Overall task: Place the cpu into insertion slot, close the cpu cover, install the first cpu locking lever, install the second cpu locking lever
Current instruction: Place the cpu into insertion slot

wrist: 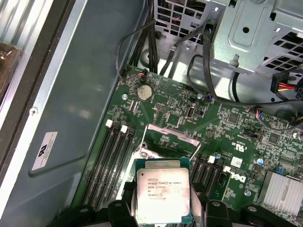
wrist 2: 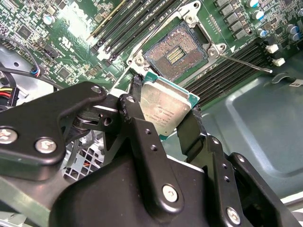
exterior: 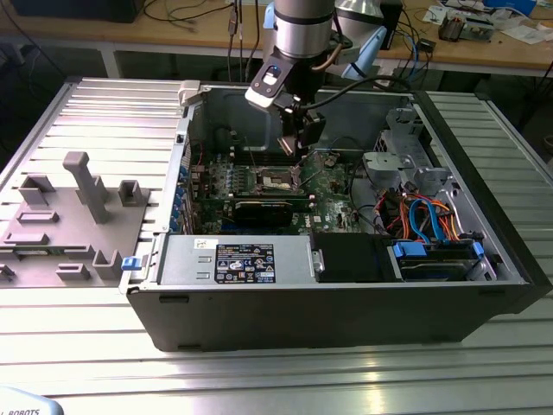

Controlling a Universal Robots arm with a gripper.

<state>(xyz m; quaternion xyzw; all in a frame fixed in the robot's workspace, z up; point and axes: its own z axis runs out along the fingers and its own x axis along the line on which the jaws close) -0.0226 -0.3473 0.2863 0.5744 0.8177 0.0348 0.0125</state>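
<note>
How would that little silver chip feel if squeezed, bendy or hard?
Probably hard: the cpu looks flat and unbent in the hand. Its shiny metal top may be slippery. Being thin, it is likely light.

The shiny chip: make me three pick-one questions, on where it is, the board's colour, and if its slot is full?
1. Where is the cpu? A in the insertion slot; B held by the gripper; C on the floor.
2. What colour is the circuit board? A green; B red; C white.
3. The insertion slot is: A empty; B holding a chip; C under cables.
B: the gripper clamps it in both wrist views. A: green in every view. A: its contacts lie bare in the second wrist view.
</note>
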